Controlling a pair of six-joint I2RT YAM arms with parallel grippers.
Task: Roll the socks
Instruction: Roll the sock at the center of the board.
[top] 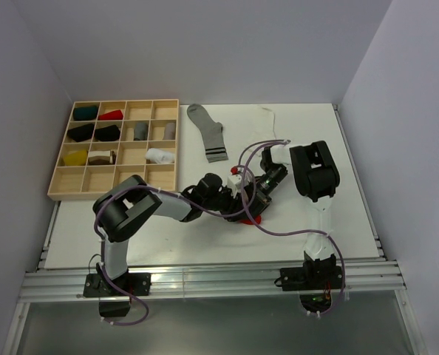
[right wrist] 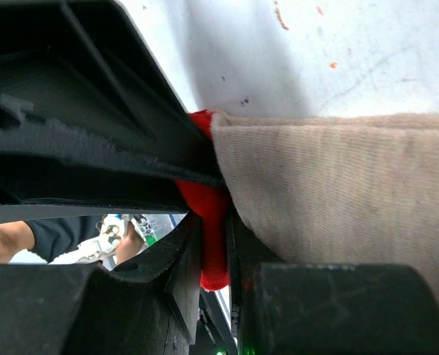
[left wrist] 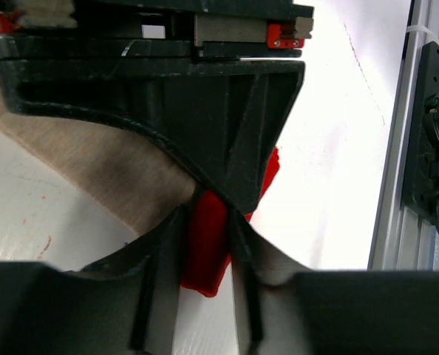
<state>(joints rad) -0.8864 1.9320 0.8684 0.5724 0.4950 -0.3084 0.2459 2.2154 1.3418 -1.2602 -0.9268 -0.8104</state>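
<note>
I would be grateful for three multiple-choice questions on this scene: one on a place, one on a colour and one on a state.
1. Where does the grey striped sock lie?
A. Flat on the table, right of the wooden tray
B. Rolled in a tray compartment
C. Hanging off the table's edge

2. What colour is the end of the beige sock that is pinched in the left gripper?
A. Yellow
B. Green
C. Red

3. What is the state of the right gripper?
A. Open above the tray
B. Shut on the beige sock
C. Open over the grey striped sock

Answers: A, the top view shows it spread flat beside the tray; C, the left wrist view shows red fabric between the fingers; B, the right wrist view shows its fingers closed on the sock's end.
</note>
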